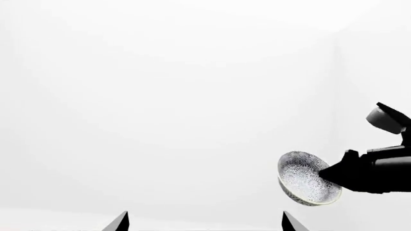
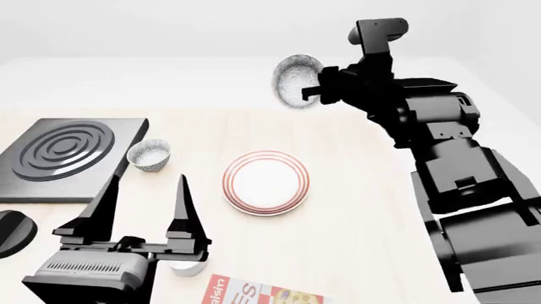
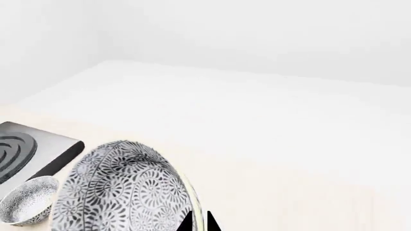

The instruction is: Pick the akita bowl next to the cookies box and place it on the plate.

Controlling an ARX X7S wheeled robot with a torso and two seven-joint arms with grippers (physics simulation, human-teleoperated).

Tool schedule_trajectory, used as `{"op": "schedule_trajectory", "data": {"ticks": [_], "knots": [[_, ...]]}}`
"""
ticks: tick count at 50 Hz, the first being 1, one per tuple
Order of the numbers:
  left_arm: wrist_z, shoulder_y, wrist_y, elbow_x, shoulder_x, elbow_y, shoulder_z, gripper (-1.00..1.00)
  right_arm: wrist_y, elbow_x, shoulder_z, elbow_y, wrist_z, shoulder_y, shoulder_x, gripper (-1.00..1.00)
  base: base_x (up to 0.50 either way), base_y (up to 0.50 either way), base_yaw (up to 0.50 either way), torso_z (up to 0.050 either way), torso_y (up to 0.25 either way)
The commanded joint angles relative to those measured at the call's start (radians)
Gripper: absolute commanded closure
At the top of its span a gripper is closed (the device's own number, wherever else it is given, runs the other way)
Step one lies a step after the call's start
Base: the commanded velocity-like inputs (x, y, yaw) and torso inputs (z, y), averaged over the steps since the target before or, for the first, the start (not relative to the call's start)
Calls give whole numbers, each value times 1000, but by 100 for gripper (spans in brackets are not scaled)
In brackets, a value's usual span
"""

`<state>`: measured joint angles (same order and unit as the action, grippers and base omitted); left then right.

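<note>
The akita bowl (image 2: 296, 80) hangs high above the far side of the table, tipped on its side, with my right gripper (image 2: 310, 94) shut on its rim. Its speckled inside shows at the lower left of the right wrist view, the rim pinched between the right gripper (image 3: 198, 215) tips. From the left wrist view the bowl (image 1: 305, 178) shows its speckled inside. The plate (image 2: 265, 182) lies bare mid-table, lower than the bowl and nearer to me. A corner of the cookies box (image 2: 262, 294) shows at the front edge. My left gripper (image 2: 148, 180) stands open and empty at the front left.
A look-alike speckled bowl (image 2: 149, 154) sits beside a black burner slab (image 2: 68, 152) at the left. A small white cup (image 2: 187, 268) shows under my left gripper, and a dark round object (image 2: 12, 231) lies at the left edge.
</note>
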<state>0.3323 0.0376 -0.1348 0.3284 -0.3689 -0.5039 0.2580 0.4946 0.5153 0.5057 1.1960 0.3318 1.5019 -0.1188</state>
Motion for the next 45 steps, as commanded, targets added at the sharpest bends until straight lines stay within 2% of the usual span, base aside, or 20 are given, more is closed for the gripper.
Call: {"op": "schedule_trajectory", "data": {"ticks": [1,5,6,9,15,23,27,31,34,38,45], "knots": [[-16,57,-36,-12,-2,-19,-50,-100,16,-76,-317,113,48,-11,118,100,0,0,0,0,0],[-13,89,-62,-20,-7,-34,-58,-100,77,-8,-421,113,44,-11,118,100,0,0,0,0,0],[-16,98,-71,-25,-10,-34,-58,-100,94,9,-482,113,17,-13,118,100,0,0,0,0,0],[-15,111,-79,-31,-16,-36,-64,-100,117,-7,-582,113,-19,-24,119,100,0,0,0,0,3],[-5,129,-71,-24,-29,-51,-76,-100,130,80,-502,113,-99,-62,119,100,0,0,0,0,0],[19,139,-66,-33,-25,-50,-89,-100,166,43,-584,113,-145,-81,119,100,0,0,0,0,0],[13,136,-66,1,-30,-49,-94,-100,170,84,-520,113,-148,-94,119,100,0,0,0,0,0],[17,141,-73,-12,-28,-54,-93,-100,166,190,-398,113,-150,-103,119,100,0,0,0,0,0],[21,143,-78,-13,-27,-55,-96,-100,163,220,-367,113,-151,-103,119,100,0,0,0,0,3],[30,143,-79,-29,-22,-53,-97,-100,158,257,-320,113,-145,-102,119,100,0,0,0,3,-230],[26,142,-89,-53,-22,-45,-85,-100,158,219,-333,113,-134,-106,119,100,0,0,0,4,-250]]}}
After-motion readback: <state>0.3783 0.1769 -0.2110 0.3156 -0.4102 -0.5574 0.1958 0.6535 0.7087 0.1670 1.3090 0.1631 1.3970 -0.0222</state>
